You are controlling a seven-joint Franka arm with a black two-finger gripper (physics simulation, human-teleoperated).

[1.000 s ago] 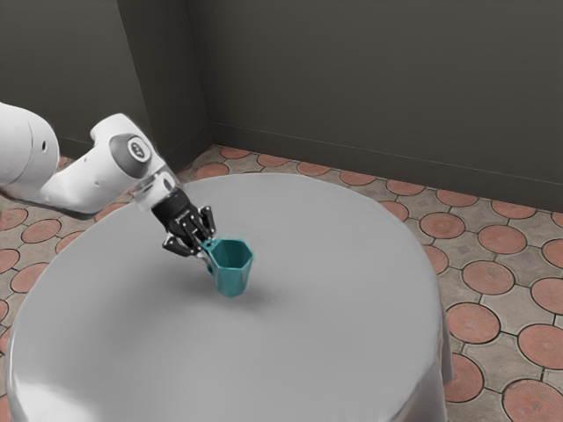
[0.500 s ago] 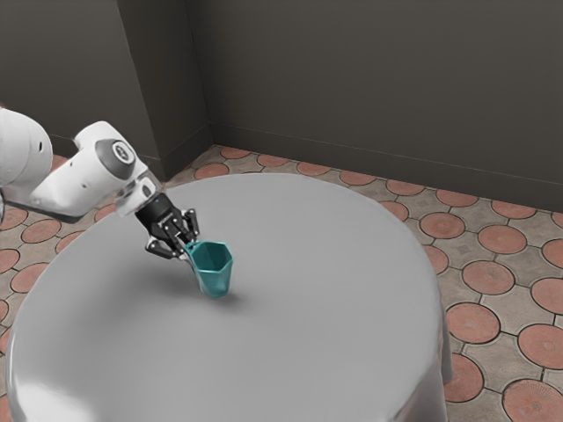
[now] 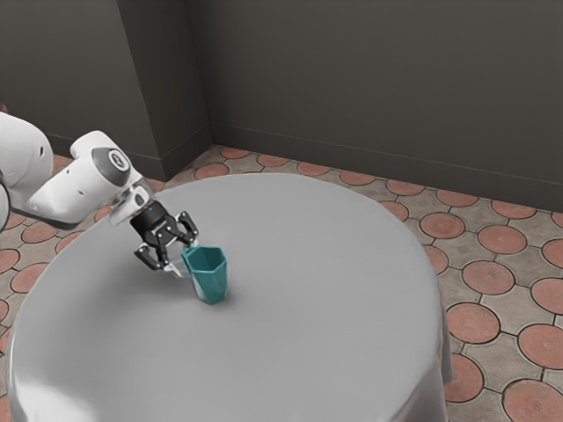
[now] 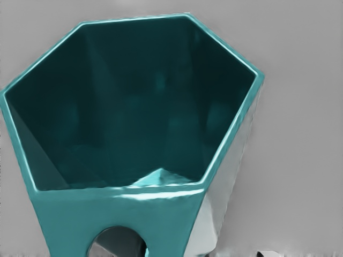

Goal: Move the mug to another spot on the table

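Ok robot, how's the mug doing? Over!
Fingers open by mug handle. Mug upright. Nothing in its way.

Side overview; wrist close over mug (image 4: 134, 107)

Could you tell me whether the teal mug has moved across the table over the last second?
Yes. The mug has shifted toward the exterior view's left, farther from the table's right-hand edge, along with the claw.
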